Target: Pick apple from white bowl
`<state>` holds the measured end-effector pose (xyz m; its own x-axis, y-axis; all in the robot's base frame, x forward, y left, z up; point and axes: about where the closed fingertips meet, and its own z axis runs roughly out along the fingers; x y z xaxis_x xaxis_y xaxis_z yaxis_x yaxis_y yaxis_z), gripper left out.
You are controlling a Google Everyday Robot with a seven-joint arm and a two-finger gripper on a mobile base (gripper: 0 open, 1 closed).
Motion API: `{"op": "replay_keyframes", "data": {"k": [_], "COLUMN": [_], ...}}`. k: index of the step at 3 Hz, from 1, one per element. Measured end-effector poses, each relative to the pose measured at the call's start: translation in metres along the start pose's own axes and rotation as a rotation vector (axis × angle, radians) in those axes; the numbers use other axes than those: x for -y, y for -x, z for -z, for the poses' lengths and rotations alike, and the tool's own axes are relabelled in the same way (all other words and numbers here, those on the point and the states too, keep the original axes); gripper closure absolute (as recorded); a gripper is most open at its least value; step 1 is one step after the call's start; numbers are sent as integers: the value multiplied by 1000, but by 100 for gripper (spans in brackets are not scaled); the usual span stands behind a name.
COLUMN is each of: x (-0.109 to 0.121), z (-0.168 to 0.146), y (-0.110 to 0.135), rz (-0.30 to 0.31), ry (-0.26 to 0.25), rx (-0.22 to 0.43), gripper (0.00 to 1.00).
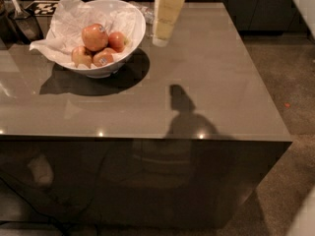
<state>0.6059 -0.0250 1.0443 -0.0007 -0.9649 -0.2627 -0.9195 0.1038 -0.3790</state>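
Observation:
The white bowl [129, 14] stands at the back left of the brown table, lined with crumpled white paper. The apple [94, 37], the largest, red-orange with a small pale sticker near its top, sits on top of the pile. Three smaller apples lie around it: a deep-red one [117, 41], one with a white sticker [102, 59], and a paler one [81, 56]. My gripper [161, 37] hangs pale and yellowish just right of the bowl's rim, above the table, apart from the apples.
The glossy brown table [206, 97] ends at a front edge and a right edge above brown carpet. Dark items, a checkered mat [41, 7] and a scoop-like object [22, 22], stand at the back left. Dark cabinets line the back.

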Motion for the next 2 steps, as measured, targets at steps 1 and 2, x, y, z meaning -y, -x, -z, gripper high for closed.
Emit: {"op": "replay_keyframes", "data": {"k": [1, 2], "x": [32, 32], "z": [-22, -23], "y": [37, 37], "rz": [40, 40], "ry": [8, 8], "rx": [18, 19], "gripper": [0, 0]}}
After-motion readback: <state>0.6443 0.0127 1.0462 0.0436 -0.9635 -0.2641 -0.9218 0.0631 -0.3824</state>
